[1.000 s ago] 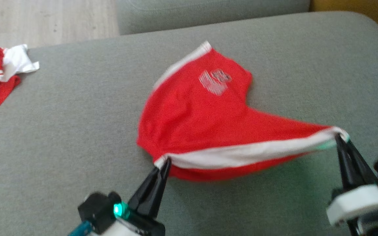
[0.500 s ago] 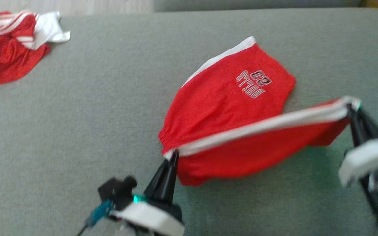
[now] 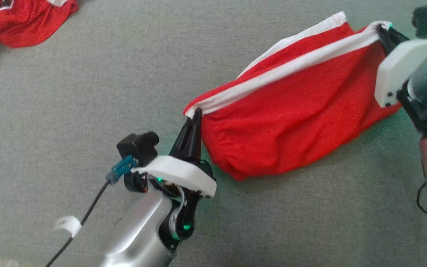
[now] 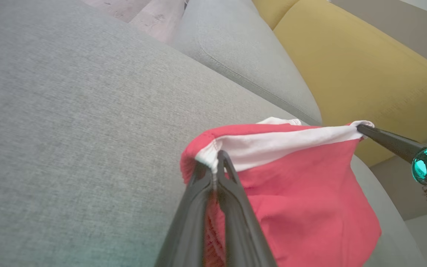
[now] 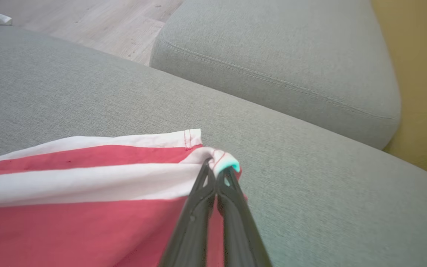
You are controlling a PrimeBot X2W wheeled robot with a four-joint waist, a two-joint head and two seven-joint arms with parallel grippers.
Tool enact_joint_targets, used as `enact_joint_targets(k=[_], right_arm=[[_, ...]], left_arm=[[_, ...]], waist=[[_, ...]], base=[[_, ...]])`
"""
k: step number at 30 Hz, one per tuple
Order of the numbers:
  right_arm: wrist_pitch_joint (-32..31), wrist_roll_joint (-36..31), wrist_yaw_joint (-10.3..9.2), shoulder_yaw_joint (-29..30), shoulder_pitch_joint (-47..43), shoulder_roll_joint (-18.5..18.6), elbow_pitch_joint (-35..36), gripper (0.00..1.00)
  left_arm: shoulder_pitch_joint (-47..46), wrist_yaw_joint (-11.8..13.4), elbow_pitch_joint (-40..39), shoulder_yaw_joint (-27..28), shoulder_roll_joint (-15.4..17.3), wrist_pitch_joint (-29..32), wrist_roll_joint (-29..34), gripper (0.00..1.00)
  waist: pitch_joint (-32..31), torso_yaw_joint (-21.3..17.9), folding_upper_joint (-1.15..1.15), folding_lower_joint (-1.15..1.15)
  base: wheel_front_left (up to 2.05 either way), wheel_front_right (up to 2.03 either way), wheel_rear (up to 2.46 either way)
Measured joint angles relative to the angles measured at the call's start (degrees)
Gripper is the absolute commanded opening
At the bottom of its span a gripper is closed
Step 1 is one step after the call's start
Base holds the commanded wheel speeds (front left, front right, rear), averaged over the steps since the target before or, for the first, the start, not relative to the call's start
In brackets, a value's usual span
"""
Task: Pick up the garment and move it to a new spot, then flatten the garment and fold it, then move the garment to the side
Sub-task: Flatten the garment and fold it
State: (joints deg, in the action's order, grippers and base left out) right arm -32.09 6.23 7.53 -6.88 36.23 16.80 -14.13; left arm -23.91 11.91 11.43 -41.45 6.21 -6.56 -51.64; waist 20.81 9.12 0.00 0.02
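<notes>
I count two garments on my screens: one pair of red shorts (image 3: 291, 111) on the right, with two white stripes (image 3: 284, 68) showing on it, and one more red-and-white garment (image 3: 24, 18) crumpled at the far left. There are two pairs of dark fingers, the left fingers (image 3: 190, 137) and the right fingers (image 3: 389, 37), two in each pair. Cushions, I make it four: the big grey cushion (image 3: 87, 111) under everything, a second grey cushion (image 5: 272, 55) beyond it, and two yellow cushions (image 4: 347, 66).
</notes>
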Motion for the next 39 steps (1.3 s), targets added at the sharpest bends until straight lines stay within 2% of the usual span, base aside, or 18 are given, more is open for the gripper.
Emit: enact_joint_targets(k=[8, 10, 11, 12, 13, 14, 15, 16, 17, 21, 25, 32, 39], right_arm=[[2.7, 1.8, 0.00, -4.4, 9.2, 0.3, -13.8, 0.00], [3.9, 2.4, 0.00, -4.7, 11.0, 0.2, -16.8, 0.27], [4.7, 2.6, 0.00, -5.1, 11.8, 0.2, -18.2, 0.49], [6.0, 2.9, 0.00, -5.7, 12.4, 0.2, -19.3, 1.00], [7.2, 2.9, 0.00, -6.1, 12.9, 0.2, -20.3, 1.00], [8.4, 2.9, 0.00, -7.1, 13.3, 0.2, -21.2, 1.00], [9.7, 3.2, 0.00, -7.8, 13.7, 0.2, -22.1, 1.00], [10.9, 4.0, 0.00, -8.0, 14.0, 0.2, -22.9, 1.00], [11.9, 4.5, 0.00, -8.8, 14.3, 0.2, -23.7, 1.00], [15.4, 6.2, 0.00, -10.8, 15.1, 0.3, -26.2, 1.00], [17.0, 8.2, 0.00, -12.3, 15.2, 0.8, -27.9, 1.00], [16.8, 11.7, 0.00, -13.0, 15.0, 4.2, -30.2, 1.00], [10.8, 16.3, 0.00, -13.6, 11.9, 6.9, -32.3, 1.00]], left_arm=[[-3.3, -0.1, 4.1, 0.0, -2.0, -0.1, -0.8, 0.00], [-3.7, -0.1, 4.8, -0.3, -2.3, -0.1, -0.8, 0.00], [-3.9, 0.0, 5.0, -0.5, -2.5, -0.1, -1.0, 0.00], [-4.1, 0.1, 5.1, -0.7, -2.7, -0.2, -1.4, 0.00], [-4.1, 0.2, 5.2, -0.9, -2.9, -0.2, -1.5, 0.00], [-4.1, 0.1, 5.3, -1.0, -2.9, -0.5, -1.9, 0.07], [-4.1, 0.1, 5.4, -1.1, -3.0, -0.7, -2.0, 0.42], [-4.1, -0.2, 5.4, -1.1, -3.0, -0.7, -2.2, 0.90], [-4.1, -0.2, 5.7, -1.1, -3.0, -0.7, -2.4, 1.00], [-3.9, -0.3, 5.9, -1.1, -2.8, -0.9, -2.4, 1.00], [-3.4, 0.3, 4.4, -1.1, -0.8, -1.5, -2.1, 1.00], [2.7, 2.8, -1.0, -0.7, 6.1, -2.7, -0.1, 1.00], [8.2, 8.0, -9.0, 2.6, 13.5, -3.0, 0.8, 1.00]], waist=[[1.6, 2.3, 0.00, -0.01], [1.7, 2.4, 0.00, -0.01], [1.7, 2.5, 0.00, -0.02], [1.7, 2.6, 0.00, -0.02], [1.7, 2.7, 0.00, -0.01], [1.6, 2.8, 0.00, -0.01], [1.6, 2.8, 0.00, -0.01], [1.5, 2.9, 0.00, -0.02], [1.4, 2.9, 0.00, -0.02], [0.7, 2.7, 0.00, -0.02], [-0.1, 2.3, 0.00, -0.02], [-3.0, 2.0, 0.00, -0.02], [-4.3, 3.4, 0.00, -0.03]], base=[[0.00, 0.00, 0.00], [0.00, 0.00, 0.00], [0.00, 0.00, 0.00], [0.00, 0.00, 0.00], [0.00, 0.00, 0.00], [0.00, 0.00, 0.00], [0.00, 0.00, 0.00], [0.00, 0.00, 0.00], [0.00, 0.00, 0.00], [0.00, 0.00, 0.00], [0.00, 0.00, 0.00], [0.00, 0.00, 0.00], [0.00, 0.00, 0.00]])
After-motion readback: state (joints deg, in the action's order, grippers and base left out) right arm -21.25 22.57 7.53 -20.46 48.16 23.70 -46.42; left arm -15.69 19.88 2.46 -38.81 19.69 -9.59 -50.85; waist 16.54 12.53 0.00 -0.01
